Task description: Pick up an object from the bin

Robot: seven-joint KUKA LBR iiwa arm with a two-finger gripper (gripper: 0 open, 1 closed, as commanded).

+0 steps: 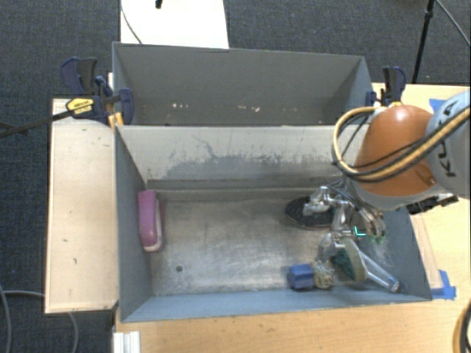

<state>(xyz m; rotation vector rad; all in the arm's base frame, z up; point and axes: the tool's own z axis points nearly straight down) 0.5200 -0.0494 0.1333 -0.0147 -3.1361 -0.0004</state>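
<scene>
1. Well, the gripper (337,247) hangs low in the lower right part of the bin (221,248), below the arm's rounded orange cover (394,149), which fills the right side of the frame.
2. Whether the gripper is open or closed I cannot tell from where it sits. Its metal parts blend into the clutter under it, and nothing is plainly held.
3. Directly beneath it lies a small heap against the bin's front wall: a teal-green thing (346,265), a pale beige lump (324,275) just to its left, and a clear tube-like piece (377,275) slanting off toward the lower right corner.
4. The gripper's tip is right over the teal-green thing and looks to be touching the heap, though I cannot be sure of the contact.
5. A small blue block (300,276) lies just beside the beige lump, on its left.
6. A flat black object (300,212) rests on the floor just left of the gripper's upper body, near the back wall.
7. Well apart from all this, a pink oblong block (149,220) lies along the left wall.
</scene>
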